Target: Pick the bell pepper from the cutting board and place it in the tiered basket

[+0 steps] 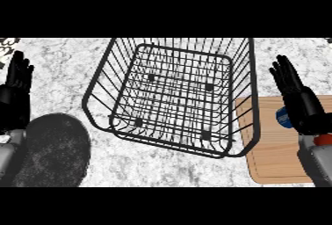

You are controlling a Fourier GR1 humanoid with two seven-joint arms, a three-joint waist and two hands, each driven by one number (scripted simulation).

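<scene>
A black wire tiered basket (pixel 174 94) stands in the middle of the counter, and I look down into its empty top tier. The wooden cutting board (pixel 276 154) lies at the lower right, its left edge tucked under the basket's rim. My right hand (pixel 299 99) is open, fingers straight and pointing away, above the board's far end. A small red patch (pixel 323 139) shows beside the right wrist; it may be the bell pepper, mostly hidden by the forearm. My left hand (pixel 16 83) rests open at the left edge, fingers up.
A blue round object (pixel 283 117) sits on the board, half hidden behind my right hand. A dark speckled round plate (pixel 55 149) lies at the lower left, next to my left forearm. The counter is white marbled stone (pixel 65 61).
</scene>
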